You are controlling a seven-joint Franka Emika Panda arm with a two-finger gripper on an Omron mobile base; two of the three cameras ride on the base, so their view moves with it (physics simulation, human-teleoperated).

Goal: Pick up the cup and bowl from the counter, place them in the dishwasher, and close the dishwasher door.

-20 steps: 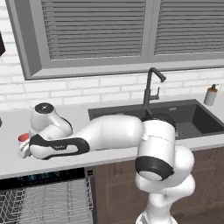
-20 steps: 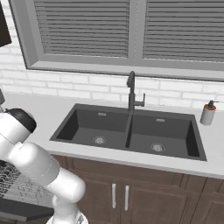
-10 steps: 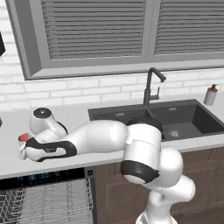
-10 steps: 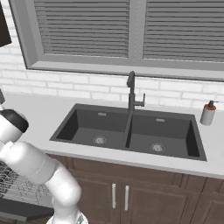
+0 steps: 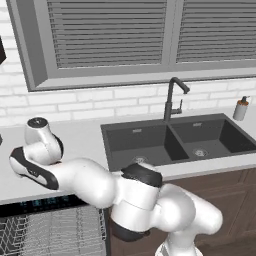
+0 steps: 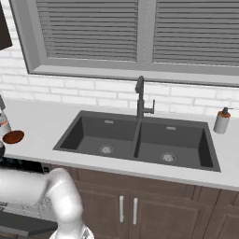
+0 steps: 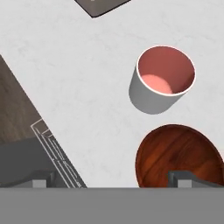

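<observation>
In the hand view the white cup (image 7: 162, 81) with its salmon inside stands upright on the light counter (image 7: 78, 65). The reddish-brown bowl (image 7: 179, 153) lies right beside it, closer to my fingers. My gripper (image 7: 113, 179) hangs open above the counter edge, empty, its right fingertip (image 7: 186, 178) over the bowl's rim. From the right base view the bowl (image 6: 13, 137) and cup (image 6: 4, 128) sit at the far left edge. The dishwasher (image 5: 50, 232) stands open under the counter, its wire rack showing, and its door (image 6: 25, 225) is lowered.
A dark double sink (image 5: 170, 142) with a black faucet (image 5: 172, 97) takes up the counter's middle. A soap dispenser (image 6: 221, 121) stands at the right. Brown cabinets (image 6: 140, 205) run below. A dark corner (image 7: 98, 6) of something lies beyond the cup.
The arm has stretched further left and its elbow has dropped lower. In the right base view it has swung out of the way, baring the bowl. The jaws stayed open.
</observation>
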